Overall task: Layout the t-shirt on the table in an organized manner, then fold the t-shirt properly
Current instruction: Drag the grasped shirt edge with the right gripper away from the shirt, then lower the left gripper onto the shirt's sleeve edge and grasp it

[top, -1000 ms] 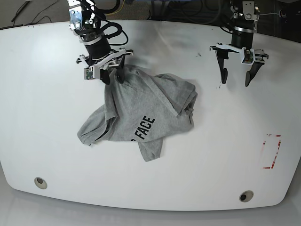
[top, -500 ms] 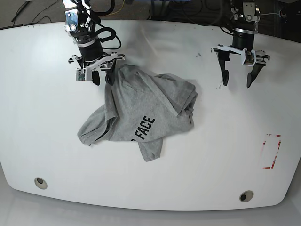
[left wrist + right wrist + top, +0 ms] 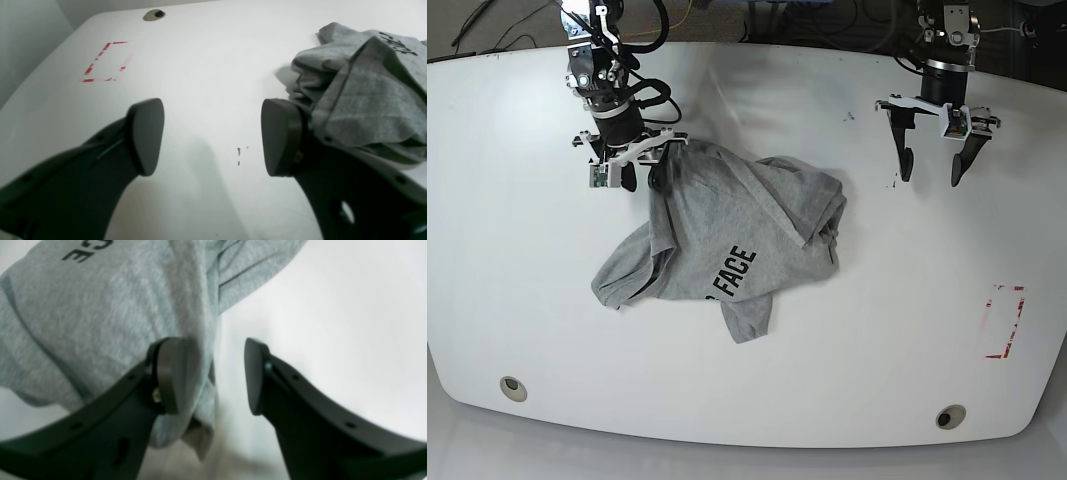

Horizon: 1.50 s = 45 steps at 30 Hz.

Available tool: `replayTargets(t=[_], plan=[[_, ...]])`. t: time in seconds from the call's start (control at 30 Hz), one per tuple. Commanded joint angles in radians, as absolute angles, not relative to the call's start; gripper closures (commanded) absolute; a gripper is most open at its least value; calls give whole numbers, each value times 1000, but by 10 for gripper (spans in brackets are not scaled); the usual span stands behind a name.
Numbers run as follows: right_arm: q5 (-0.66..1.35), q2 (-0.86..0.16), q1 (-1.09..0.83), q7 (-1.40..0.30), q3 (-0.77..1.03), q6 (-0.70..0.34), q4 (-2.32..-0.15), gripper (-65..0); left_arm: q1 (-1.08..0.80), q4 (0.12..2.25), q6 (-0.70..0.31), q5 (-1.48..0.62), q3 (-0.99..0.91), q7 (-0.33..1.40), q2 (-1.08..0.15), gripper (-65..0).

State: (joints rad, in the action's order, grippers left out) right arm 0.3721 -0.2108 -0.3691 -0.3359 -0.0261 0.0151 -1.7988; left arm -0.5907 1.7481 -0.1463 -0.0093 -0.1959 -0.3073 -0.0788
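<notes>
Left wrist: left end effector (image 3: 213, 136) spread apart, empty, over bare counter (image 3: 206, 83); crumpled t-shirt (image 3: 363, 86) just beside it, red outline mark (image 3: 105, 61) beyond.

Right wrist: right end effector (image 3: 213, 373) parted; t-shirt edge between fingers, not clamped.

Base: t-shirt bunched mid-counter; right end effector at its far-left corner, left end effector well apart.

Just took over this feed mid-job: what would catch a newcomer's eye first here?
The crumpled grey t-shirt heaped mid-table, "FACE" lettering showing. The right gripper sits at its far edge, jaws apart astride a fold, while the left gripper hangs open over bare table. A red outline mark sits near the table's edge.
</notes>
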Motion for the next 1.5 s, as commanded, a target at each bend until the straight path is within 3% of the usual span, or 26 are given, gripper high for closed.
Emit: replayTargets(t=[0.0, 0.57, 0.63, 0.77, 1.47], plan=[[380, -217, -354, -306, -24, 7, -1807, -273, -596, 1765, -142, -16, -199, -338, -84, -427], [387, -214, -300, -308, -25, 5, -1721, -263, -598, 1765, -142, -16, -199, -338, -84, -427], [387, -214, -298, -308, -25, 5, -1721, -215, -598, 1765, -142, -16, -199, -338, -84, -427], [387, -214, -297, -309, -27, 5, -1722, 0, -596, 1764, -142, -15, -199, -338, -84, -427], [387, -214, -295, -441, -22, 13, -1959, 0, -591, 1764, -142, -15, -199, -338, -84, -427]])
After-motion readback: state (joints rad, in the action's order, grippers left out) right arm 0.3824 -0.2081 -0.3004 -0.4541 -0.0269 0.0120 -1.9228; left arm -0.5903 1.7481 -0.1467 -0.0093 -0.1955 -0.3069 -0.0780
